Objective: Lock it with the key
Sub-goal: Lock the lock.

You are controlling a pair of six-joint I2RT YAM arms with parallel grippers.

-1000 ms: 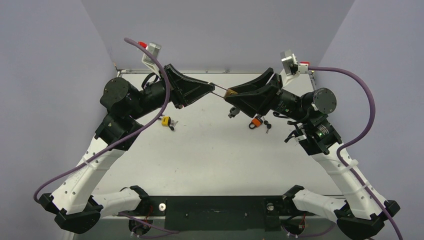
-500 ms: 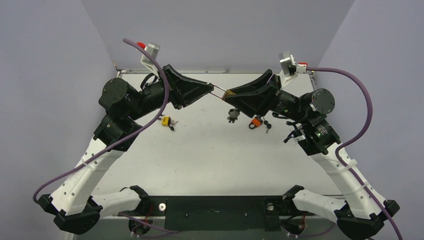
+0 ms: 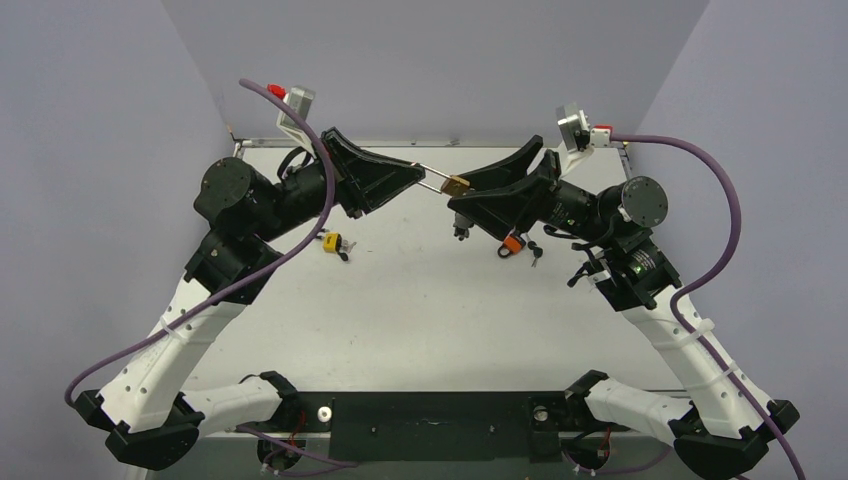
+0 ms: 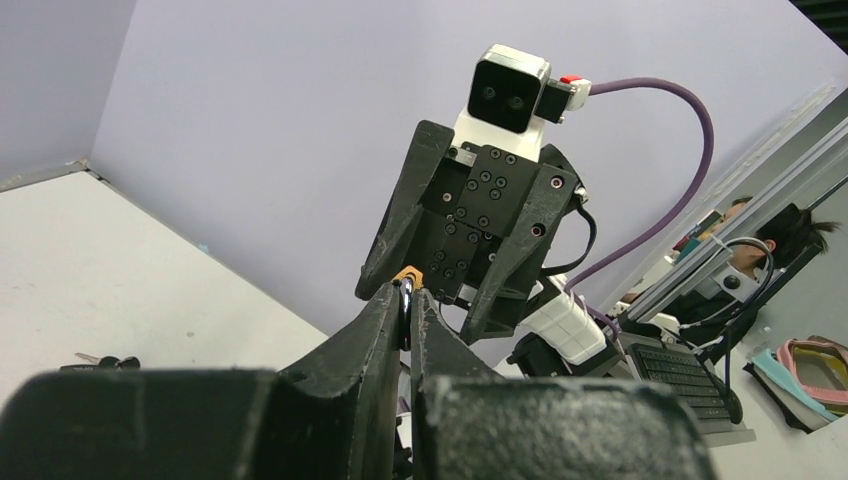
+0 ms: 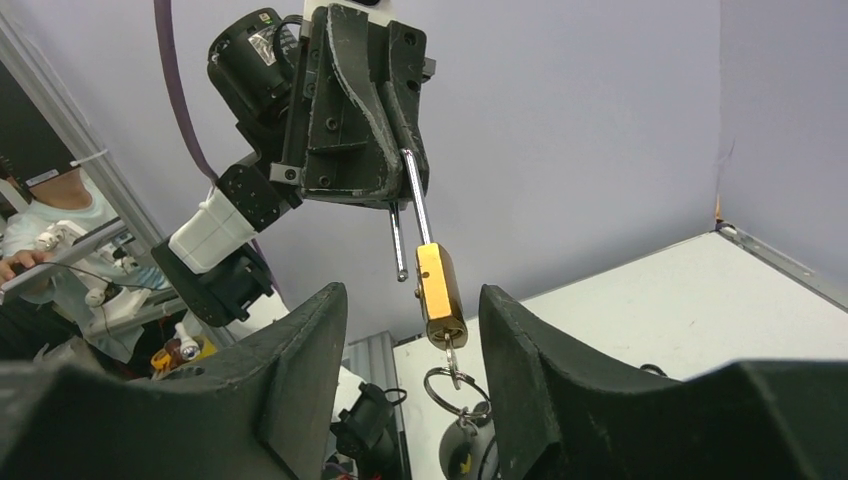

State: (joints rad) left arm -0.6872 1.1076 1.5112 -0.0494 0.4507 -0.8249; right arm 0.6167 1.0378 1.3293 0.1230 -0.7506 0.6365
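- Your left gripper (image 3: 418, 174) is lifted above the far part of the tabletop (image 3: 420, 310) and points to the right arm. Its jaws are pressed together on the shackle (image 5: 413, 195) of the brass padlock (image 5: 440, 295).
- In the left wrist view the fingers (image 4: 380, 320) meet, with the thin steel bar between them. Only a small brass corner shows over their tips.
- The padlock is in the air between the two grippers and touches no surface. In the right wrist view it hangs down from the left jaws, a little tilted.
- The shackle is open: the long leg goes into the body, while the short leg ends free just beside the top of the body.
- A ring (image 5: 447, 382) hangs under the body, on what looks like the key in the keyhole, and some dark pieces hang below the ring.
- Your right gripper (image 3: 462, 197) faces the left one. Its jaws are apart, one finger (image 5: 300, 370) on each side of the padlock body. I cannot tell if either finger touches it.
- On the tabletop you have also a yellow padlock (image 3: 329, 242) below the left gripper, and an orange padlock (image 3: 513, 243) under the right arm, each with small dark keys beside it.
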